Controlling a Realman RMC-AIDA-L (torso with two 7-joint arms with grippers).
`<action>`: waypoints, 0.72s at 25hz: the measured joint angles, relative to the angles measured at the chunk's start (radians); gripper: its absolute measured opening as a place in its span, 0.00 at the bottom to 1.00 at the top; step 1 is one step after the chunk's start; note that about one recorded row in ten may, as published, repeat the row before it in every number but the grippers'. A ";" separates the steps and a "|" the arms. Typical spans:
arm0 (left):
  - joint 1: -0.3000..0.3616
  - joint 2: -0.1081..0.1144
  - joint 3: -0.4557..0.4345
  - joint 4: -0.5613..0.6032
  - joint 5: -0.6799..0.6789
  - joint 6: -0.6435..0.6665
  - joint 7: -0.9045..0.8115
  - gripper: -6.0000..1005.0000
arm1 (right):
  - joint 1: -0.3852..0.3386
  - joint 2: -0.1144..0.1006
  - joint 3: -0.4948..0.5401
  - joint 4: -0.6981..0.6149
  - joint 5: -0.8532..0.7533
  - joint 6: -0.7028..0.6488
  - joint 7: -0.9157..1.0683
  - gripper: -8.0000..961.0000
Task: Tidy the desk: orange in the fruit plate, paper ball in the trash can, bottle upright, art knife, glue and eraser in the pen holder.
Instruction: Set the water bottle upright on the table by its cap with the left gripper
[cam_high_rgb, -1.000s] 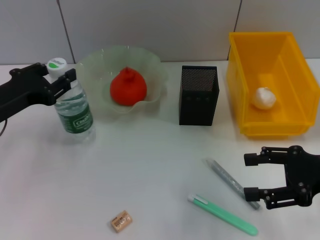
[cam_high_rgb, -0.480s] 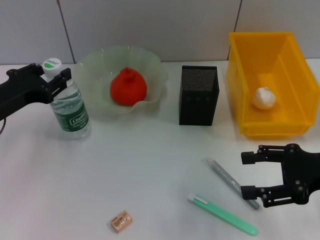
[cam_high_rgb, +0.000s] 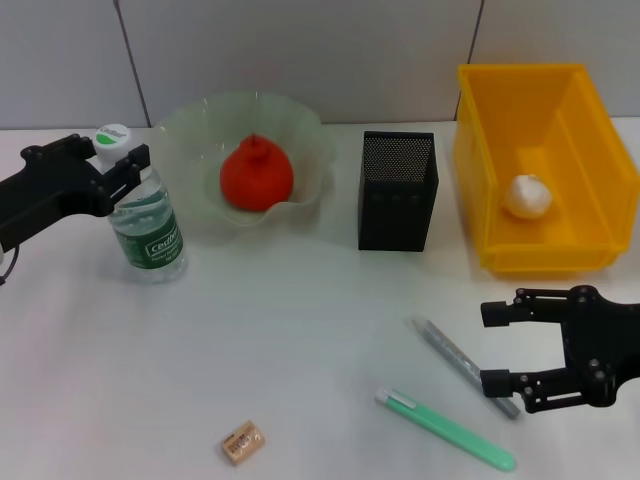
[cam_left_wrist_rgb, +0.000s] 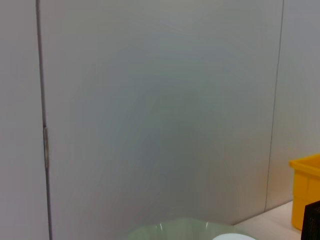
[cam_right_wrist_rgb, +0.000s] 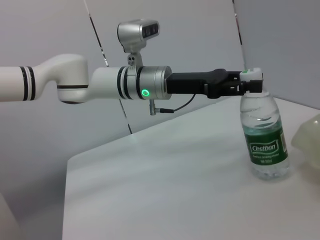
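Observation:
The bottle (cam_high_rgb: 147, 222) stands about upright on the table left of the fruit plate (cam_high_rgb: 310, 130); it also shows in the right wrist view (cam_right_wrist_rgb: 262, 145). My left gripper (cam_high_rgb: 118, 166) is shut on its neck just under the white cap (cam_high_rgb: 113, 133), as the right wrist view (cam_right_wrist_rgb: 245, 86) also shows. The orange (cam_high_rgb: 257, 174) lies in the plate. The paper ball (cam_high_rgb: 527, 196) lies in the trash can (cam_high_rgb: 480, 150). The eraser (cam_high_rgb: 243, 441), green art knife (cam_high_rgb: 445, 429) and grey glue stick (cam_high_rgb: 462, 364) lie on the table in front. My right gripper (cam_high_rgb: 491, 348) is open, just right of the glue stick.
The pen holder (cam_high_rgb: 397, 190) stands between the plate and the trash can. The left wrist view shows mostly wall, with the plate rim (cam_left_wrist_rgb: 170, 231), the trash can's edge (cam_left_wrist_rgb: 305, 190) and the pen holder's corner (cam_left_wrist_rgb: 313, 220) low down.
The bottle in my left gripper swayed left, then back right. My right gripper has shifted slightly left toward the glue stick.

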 joint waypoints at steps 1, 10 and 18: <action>0.002 0.000 0.000 -0.006 -0.005 0.001 0.001 0.53 | 0.000 0.000 0.002 0.000 0.000 0.000 0.000 0.87; 0.003 0.001 0.003 -0.020 -0.008 0.010 0.002 0.54 | -0.004 0.000 0.003 0.000 0.000 -0.007 0.000 0.87; 0.024 0.000 -0.009 -0.027 -0.027 0.030 0.049 0.76 | -0.011 0.000 0.005 0.000 0.000 -0.021 0.000 0.87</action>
